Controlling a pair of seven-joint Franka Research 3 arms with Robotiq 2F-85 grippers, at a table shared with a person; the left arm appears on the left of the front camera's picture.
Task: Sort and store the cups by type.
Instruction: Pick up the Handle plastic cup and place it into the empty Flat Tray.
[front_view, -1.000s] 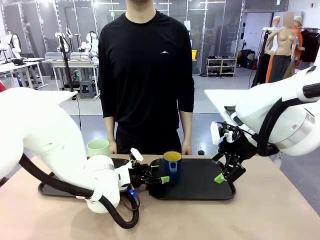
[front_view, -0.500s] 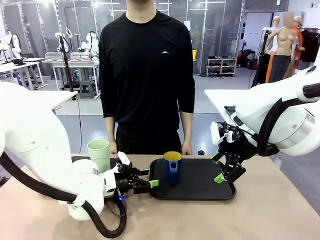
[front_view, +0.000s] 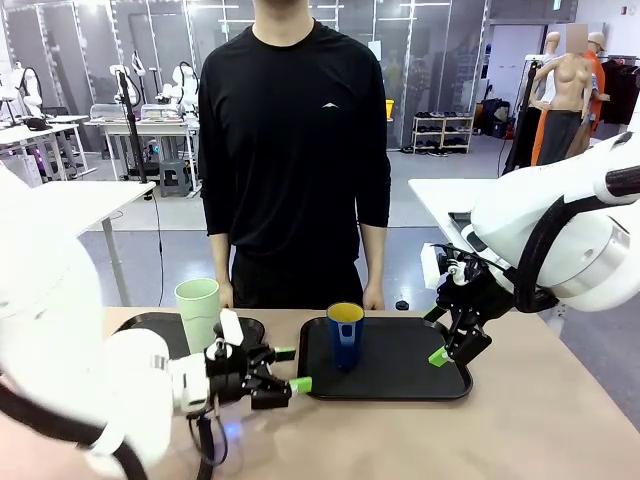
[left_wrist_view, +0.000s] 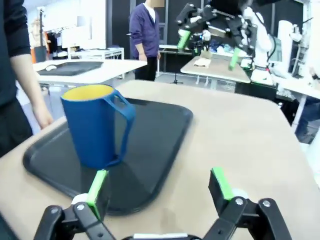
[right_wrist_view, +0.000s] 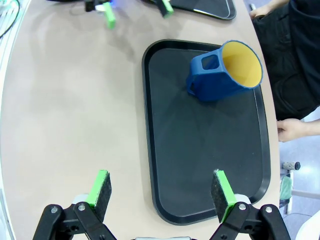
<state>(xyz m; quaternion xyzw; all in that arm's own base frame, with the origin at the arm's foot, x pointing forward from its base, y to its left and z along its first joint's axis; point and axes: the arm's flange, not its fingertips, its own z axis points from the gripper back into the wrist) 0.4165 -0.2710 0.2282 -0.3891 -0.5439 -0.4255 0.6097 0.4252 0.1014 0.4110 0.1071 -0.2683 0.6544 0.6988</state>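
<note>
On the right-hand black plastic tray (front_view: 400, 372), near its left end, the shorter dark blue mug with the yellow inside (front_view: 344, 335) is standing upright by itself, its handle turned toward the robot's side. Nothing is gripping it. Just beside that tray's near-left corner, the left gripper (front_view: 286, 369) is hovering low over the tan table (front_view: 520, 420) with its green-padded fingers spread wide and nothing between them; in its wrist view the mug (left_wrist_view: 96, 125) is sitting ahead and to one side of the open fingers, apart from them. Over the tray's right end, the right gripper (front_view: 448, 335) is hanging above the tray with its fingers likewise spread and empty, looking down at the mug (right_wrist_view: 225, 72) well away from its pads.

The tall pale mint-green plastic tumbler (front_view: 198, 314) is standing upright at the second, darker tray (front_view: 140, 325) on the left; whether it is resting on that tray or just behind it I cannot tell. A person in black is standing at the far side, hands down by the table edge.

As a judgement, each cup type is occupying its own tray, so the sorting is looking largely done, with no cup waiting loose on the table.
</note>
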